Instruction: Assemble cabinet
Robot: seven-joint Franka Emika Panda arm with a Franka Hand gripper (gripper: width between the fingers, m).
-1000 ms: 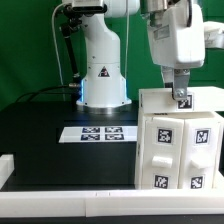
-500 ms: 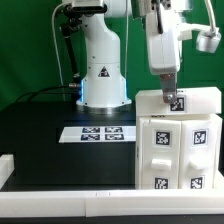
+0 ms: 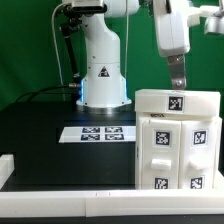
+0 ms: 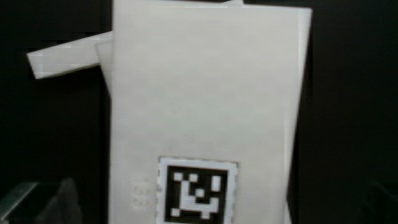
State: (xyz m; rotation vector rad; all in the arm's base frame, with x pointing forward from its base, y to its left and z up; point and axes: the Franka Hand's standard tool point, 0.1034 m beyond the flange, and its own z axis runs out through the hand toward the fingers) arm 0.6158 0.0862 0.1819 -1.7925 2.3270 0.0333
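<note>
Exterior view: fingers above cabinet.

cabinet at exterior view's right, marker board beside (leftward)

The exterior view is evenly and brightly lit, with a green backdrop in flat colour and a blue glow at the foot of the robot base. The black tabletop swallows shadow; no hard glare shows on it. The white cabinet below the jaws is near overexposed, its edges soft. The wrist view is dimmer but fairly sharp: the cabinet reads greyish-pink, its tag clear, and the surroundings fall to black.
</note>
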